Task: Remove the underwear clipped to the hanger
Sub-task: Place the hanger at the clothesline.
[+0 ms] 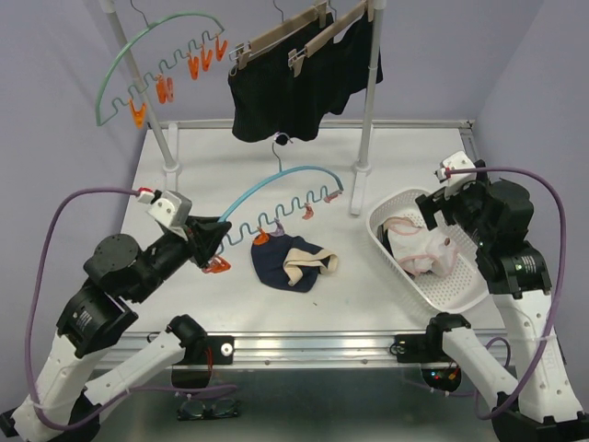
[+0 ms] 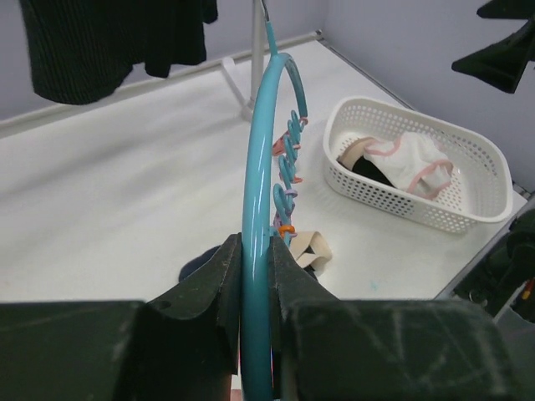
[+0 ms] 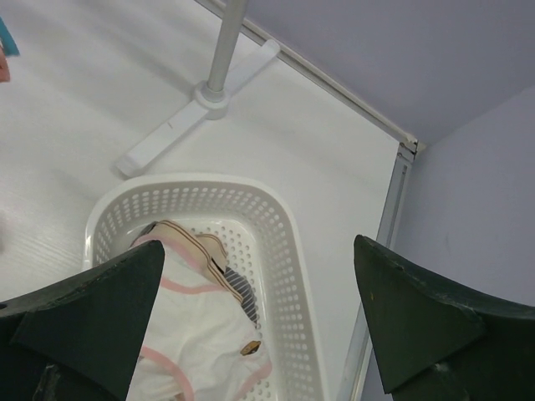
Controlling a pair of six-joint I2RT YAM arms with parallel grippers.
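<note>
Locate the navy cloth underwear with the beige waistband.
In the top view, the navy underwear lies on the table just below the teal wavy hanger clamped by the left gripper, left of the white basket.

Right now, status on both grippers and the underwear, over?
Left gripper shut on teal hanger. Right gripper open over basket, pale underwear inside. Navy underwear on table by hanger, clip unclear. Rack foot between hanger and basket.

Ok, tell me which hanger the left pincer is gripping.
The blue hanger, clamped at its end; the green hanger and the wooden hangers hang higher up, untouched.
</note>
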